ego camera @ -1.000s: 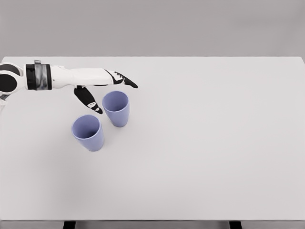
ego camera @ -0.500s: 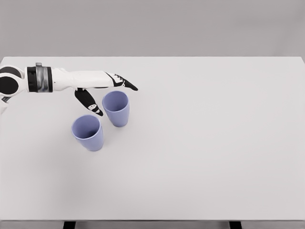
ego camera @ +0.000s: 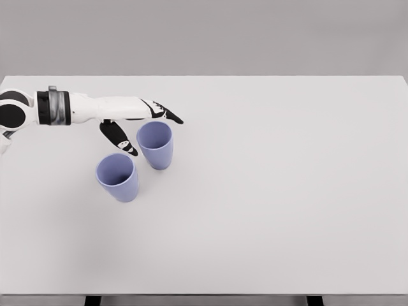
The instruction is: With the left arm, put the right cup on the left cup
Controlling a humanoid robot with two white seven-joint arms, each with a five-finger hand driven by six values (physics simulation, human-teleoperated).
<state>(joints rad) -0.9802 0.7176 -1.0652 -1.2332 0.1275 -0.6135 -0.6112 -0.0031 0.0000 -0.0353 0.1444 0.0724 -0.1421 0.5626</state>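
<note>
Two lavender cups stand upright on the white table (ego camera: 287, 191). The right cup (ego camera: 155, 145) is slightly farther back; the left cup (ego camera: 118, 177) sits nearer and to its left, a small gap between them. My left hand (ego camera: 143, 124) reaches in from the left edge, just above and behind the right cup's rim. Its fingers are spread: the long fingers point right past the rim's far side, the thumb hangs down at the cup's left. Nothing is held. The right arm is out of view.
The left hand has sunk a little and drifted slightly nearer, toward the right cup's rim. Both cups stay where they were.
</note>
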